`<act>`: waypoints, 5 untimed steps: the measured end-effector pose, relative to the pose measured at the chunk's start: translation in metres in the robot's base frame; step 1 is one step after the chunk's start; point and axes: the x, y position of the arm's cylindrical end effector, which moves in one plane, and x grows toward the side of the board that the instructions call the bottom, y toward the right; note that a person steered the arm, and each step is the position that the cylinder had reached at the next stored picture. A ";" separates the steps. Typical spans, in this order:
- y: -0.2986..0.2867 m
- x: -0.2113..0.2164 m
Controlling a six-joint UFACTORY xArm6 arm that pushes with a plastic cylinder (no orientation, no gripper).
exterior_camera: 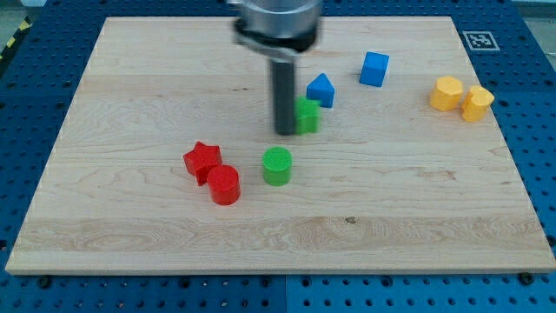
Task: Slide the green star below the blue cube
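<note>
My tip (286,132) touches the left side of the green plastic star (307,115); the blue plastic cube (374,69) lies far right; no fingers exist.

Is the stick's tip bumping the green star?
Touching, it seems: in the camera view my tip sits against the left side of the green star, no wood showing between.

Straight dark grey rod under a blurred silvery round mount ringed in black, ending at my tip (284,132).

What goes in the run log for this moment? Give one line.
my tip at green star's left edge | blue cube upper right | star not yet below cube
</note>
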 end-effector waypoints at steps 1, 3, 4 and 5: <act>0.034 0.001; 0.026 -0.019; 0.058 -0.026; 0.048 -0.043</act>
